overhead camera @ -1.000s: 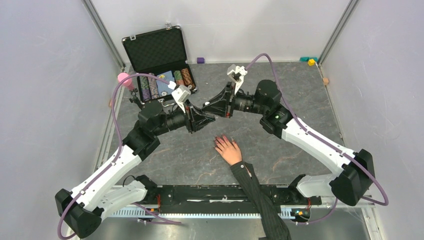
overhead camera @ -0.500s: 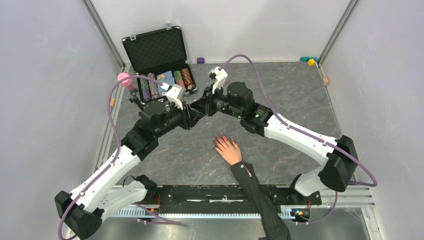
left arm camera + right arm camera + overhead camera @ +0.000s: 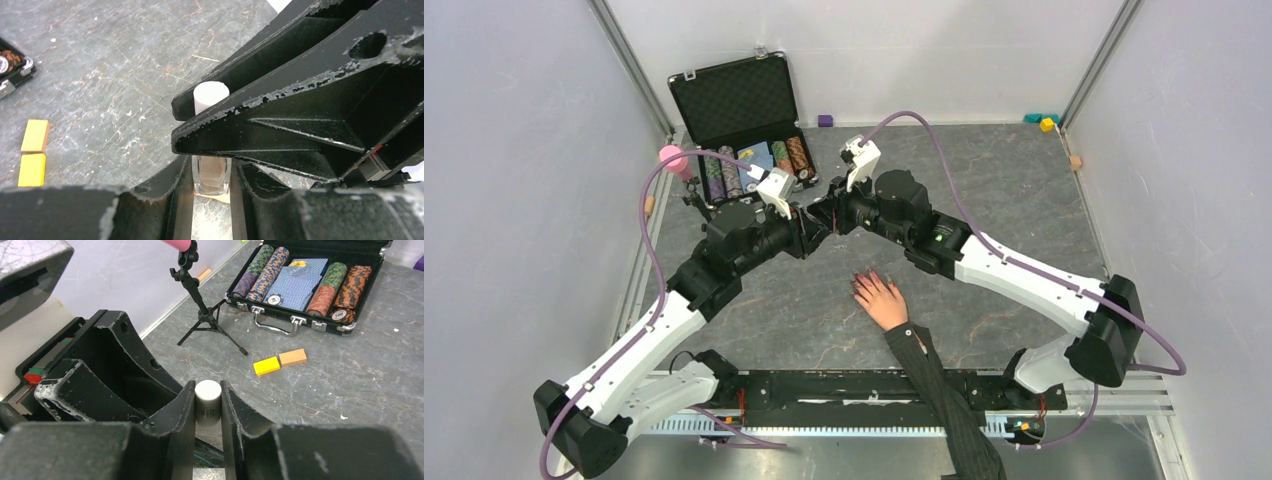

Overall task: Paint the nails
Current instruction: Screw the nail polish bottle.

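Left gripper (image 3: pixel 212 167) clamps the small clear glass bottle (image 3: pixel 212 179) (probably slick, fragile); right gripper (image 3: pixel 207 390) pinches its white cylindrical cap (image 3: pixel 208 402), eleven o'clock from the glossy reddish-pink nails (image 3: pixel 861 283).

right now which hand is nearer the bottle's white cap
right: the right hand has the cap between its fingers; the left hand grips the bottle lower down, on the glass.
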Motion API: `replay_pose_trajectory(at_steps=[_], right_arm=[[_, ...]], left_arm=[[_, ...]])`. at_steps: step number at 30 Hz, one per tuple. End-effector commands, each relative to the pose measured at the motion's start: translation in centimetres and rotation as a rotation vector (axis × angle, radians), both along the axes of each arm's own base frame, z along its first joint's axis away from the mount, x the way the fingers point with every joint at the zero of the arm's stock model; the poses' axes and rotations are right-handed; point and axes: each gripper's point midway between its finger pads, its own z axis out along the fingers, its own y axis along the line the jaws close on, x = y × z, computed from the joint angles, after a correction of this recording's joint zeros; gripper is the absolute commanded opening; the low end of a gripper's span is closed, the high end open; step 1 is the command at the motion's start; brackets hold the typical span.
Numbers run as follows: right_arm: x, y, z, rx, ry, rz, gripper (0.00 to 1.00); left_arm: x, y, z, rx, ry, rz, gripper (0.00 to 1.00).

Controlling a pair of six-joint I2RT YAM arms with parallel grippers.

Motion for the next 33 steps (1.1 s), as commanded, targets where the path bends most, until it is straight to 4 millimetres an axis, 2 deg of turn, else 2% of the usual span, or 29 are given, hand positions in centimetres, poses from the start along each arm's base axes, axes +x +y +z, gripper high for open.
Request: replay_pose_trajectory(at_steps=[1,4,7,14,17,19,24,28,31,33], right_arm=[[-3.0,-0.6,4.3,0.006,-0.108,0.089,0.32],[-2.9,-1.8,5.6,0.001,-0.148,0.057,0.46],[-2.5,-3.0,6.5,-0.015,-0.200,0.018,0.55],[-0.7,-6.1,6.6,-0.098,-0.236,-0.087,0.64],[-0.1,-7.3,6.5,-0.072,-0.238,-0.053,0.66],[-0.5,-7.8,6.9,-0.017,-0.254,0.020,0.68],[-2.6,-9.1,9.0,0.164,-0.325,0.215,0.70],[-7.2,-9.3,11.5,0.315,-0.444,0.432,0.71],[-9.4,-9.4,12.3,0.373,-0.489,0.536,0.71],[-10.0,-9.4,12.7,0.390,-0.504,0.574,0.71]], left_arm=[[1.3,-0.3,4.9,-0.054,-0.174,0.003,0.02],[1.3,-0.4,4.8,-0.055,-0.173,-0.002,0.02],[1.3,-0.5,4.7,-0.053,-0.169,-0.008,0.02],[1.1,-0.9,4.7,-0.051,-0.161,-0.029,0.02],[0.6,-1.4,5.0,-0.067,-0.164,-0.071,0.02],[-0.1,-2.2,5.5,-0.091,-0.172,-0.129,0.02],[-3.5,-4.5,7.7,-0.190,-0.216,-0.356,0.02],[-7.0,-5.8,9.1,-0.263,-0.242,-0.573,0.02],[-9.2,-6.4,10.0,-0.310,-0.245,-0.713,0.02],[-9.9,-6.6,10.1,-0.321,-0.232,-0.773,0.02]])
